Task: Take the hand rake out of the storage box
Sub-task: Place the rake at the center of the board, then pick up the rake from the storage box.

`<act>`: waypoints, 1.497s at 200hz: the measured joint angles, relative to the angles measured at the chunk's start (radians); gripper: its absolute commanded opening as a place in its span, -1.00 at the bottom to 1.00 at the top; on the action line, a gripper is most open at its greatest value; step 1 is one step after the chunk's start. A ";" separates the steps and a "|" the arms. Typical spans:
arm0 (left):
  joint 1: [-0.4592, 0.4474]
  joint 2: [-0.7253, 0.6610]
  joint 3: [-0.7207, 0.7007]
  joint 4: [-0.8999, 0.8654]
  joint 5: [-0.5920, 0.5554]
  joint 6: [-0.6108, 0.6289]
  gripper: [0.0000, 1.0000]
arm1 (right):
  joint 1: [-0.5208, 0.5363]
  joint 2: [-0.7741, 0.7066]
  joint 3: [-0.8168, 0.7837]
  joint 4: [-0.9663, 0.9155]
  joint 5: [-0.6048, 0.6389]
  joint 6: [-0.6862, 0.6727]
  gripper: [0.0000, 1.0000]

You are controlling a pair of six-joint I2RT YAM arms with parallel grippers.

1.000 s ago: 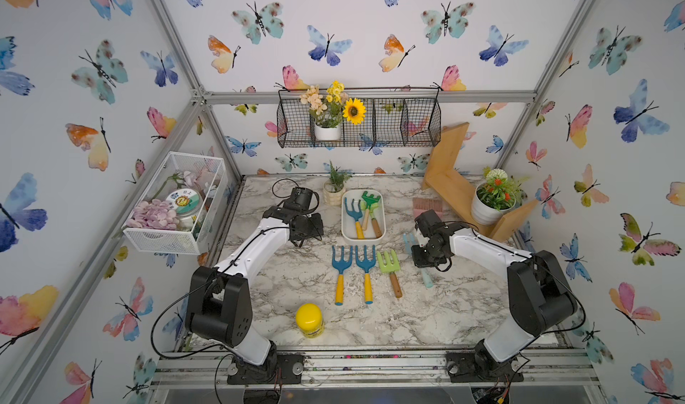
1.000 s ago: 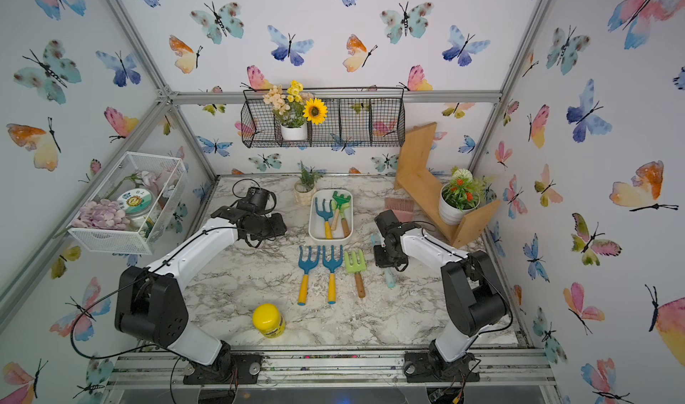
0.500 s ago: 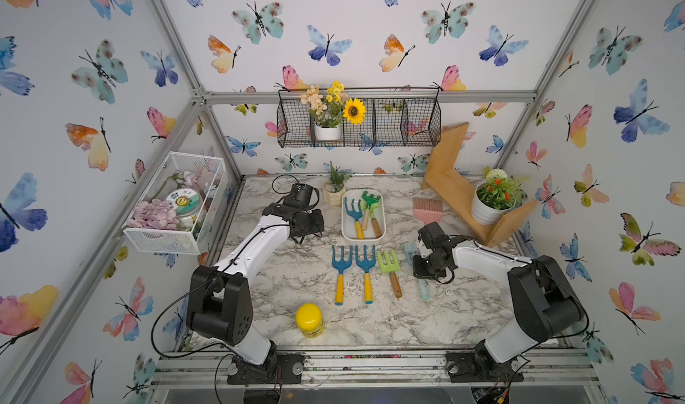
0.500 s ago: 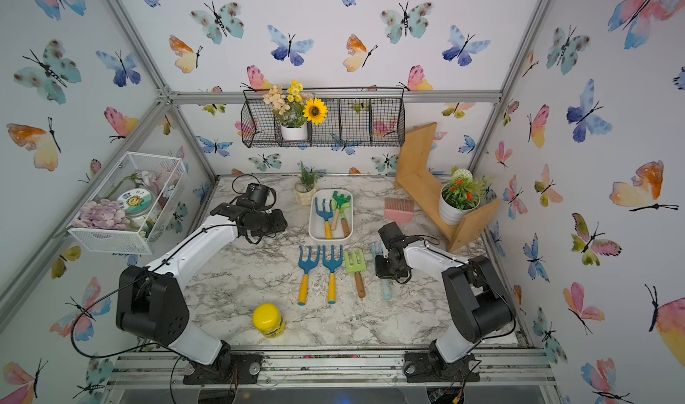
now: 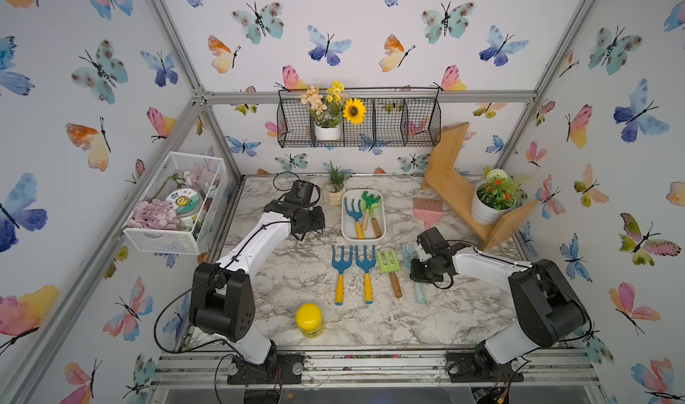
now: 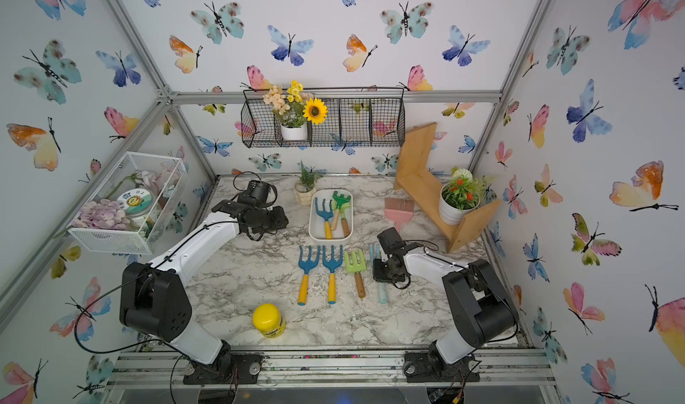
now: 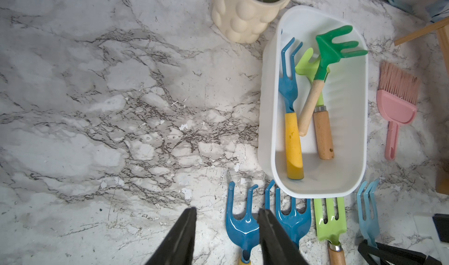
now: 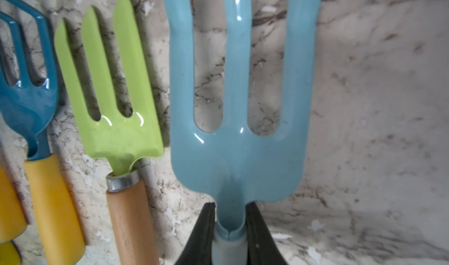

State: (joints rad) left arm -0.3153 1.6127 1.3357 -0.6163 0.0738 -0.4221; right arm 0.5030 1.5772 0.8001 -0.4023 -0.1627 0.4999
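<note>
Left wrist view gives you the left gripper (image 7: 227, 212) with its jaws apart, hanging over the grey-veined marble tabletop (image 7: 97, 105). The marble on that side lies bare, so there is room to move.

To its right stands the shallow white plastic storage box with rounded corners (image 7: 266, 130). A cream bobbled plant pot (image 7: 243, 18) sits just beside its far left corner. Inside the box lie:
- a dark blue fork with a yellow handle (image 7: 292, 142);
- a dark green plastic rake on a pale wooden handle (image 7: 332, 50);
- under that rake, a lime green fork with a brown wooden handle (image 7: 323, 135).

Near the box's near end wall you see a row on the marble in both top views. From the left it holds a second dark blue fork (image 5: 340, 263), a third dark blue fork (image 5: 366, 263) and a second lime green fork (image 5: 388, 264). At the right end is the pale blue three-tined hand rake (image 8: 233, 154), outside the box and just beside that lime fork without touching it.

Your right gripper (image 8: 230, 206) is clamped on the hand rake's neck, low over the marble. You cannot tell whether the rake rests on the surface.

Right of it the marble runs bare to the foot of the tilted wooden shelf (image 5: 452, 191). A pink brush (image 5: 428, 209) lies farther back, between box and shelf. A yellow jar (image 5: 309, 318) stands well apart, near the front edge.
</note>
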 measured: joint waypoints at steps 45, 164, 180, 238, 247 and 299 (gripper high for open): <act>-0.013 0.031 0.038 -0.016 -0.002 0.004 -0.07 | 0.007 -0.005 -0.008 0.021 -0.003 0.013 -0.33; -0.231 0.325 0.365 -0.046 -0.043 0.016 -0.07 | 0.008 -0.086 0.265 -0.151 0.078 -0.018 -0.06; -0.251 0.413 0.433 -0.063 -0.064 0.003 -0.08 | 0.008 -0.076 0.291 -0.154 0.085 -0.024 -0.06; -0.274 0.591 0.554 -0.108 -0.162 -0.055 -0.10 | 0.008 -0.018 0.303 -0.166 0.085 -0.035 -0.06; -0.274 0.602 0.558 -0.107 -0.167 -0.060 -0.10 | 0.008 -0.018 0.303 -0.166 0.085 -0.038 -0.06; -0.262 0.676 0.600 -0.098 -0.172 -0.098 -0.13 | 0.007 -0.018 0.293 -0.165 0.085 -0.041 -0.06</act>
State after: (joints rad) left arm -0.5770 2.2883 1.9362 -0.7147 -0.0978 -0.5205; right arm 0.5102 1.5597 1.0935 -0.5671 -0.0776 0.4587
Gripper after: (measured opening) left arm 0.443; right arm 0.468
